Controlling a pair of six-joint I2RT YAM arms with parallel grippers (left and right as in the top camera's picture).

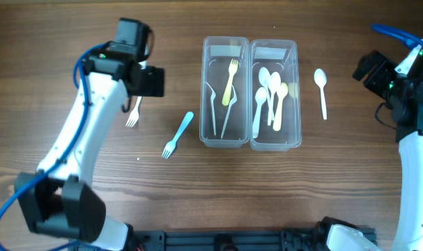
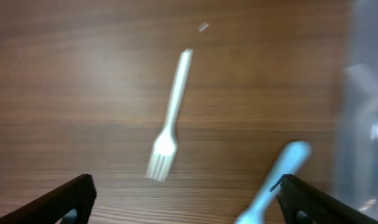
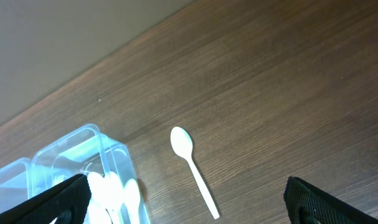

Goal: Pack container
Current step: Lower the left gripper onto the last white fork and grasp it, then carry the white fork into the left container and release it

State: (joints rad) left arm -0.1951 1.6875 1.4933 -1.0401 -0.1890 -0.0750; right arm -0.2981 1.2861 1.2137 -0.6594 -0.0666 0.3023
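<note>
Two clear containers stand side by side mid-table. The left container [image 1: 225,92] holds a yellow fork and clear cutlery; the right container [image 1: 274,94] holds several spoons. On the wood lie a white fork [image 1: 133,111] [image 2: 170,118], a light blue fork [image 1: 178,134] [image 2: 277,179] and a white spoon [image 1: 322,90] [image 3: 193,169]. My left gripper [image 1: 152,82] [image 2: 185,205] hovers open above the two forks, holding nothing. My right gripper [image 1: 370,67] [image 3: 187,208] stands open and empty, right of the spoon.
The spoon container's corner [image 3: 83,158] shows at the lower left of the right wrist view. A blurred container wall [image 2: 366,112] fills the right edge of the left wrist view. A small white fleck [image 2: 203,27] lies beyond the white fork's handle.
</note>
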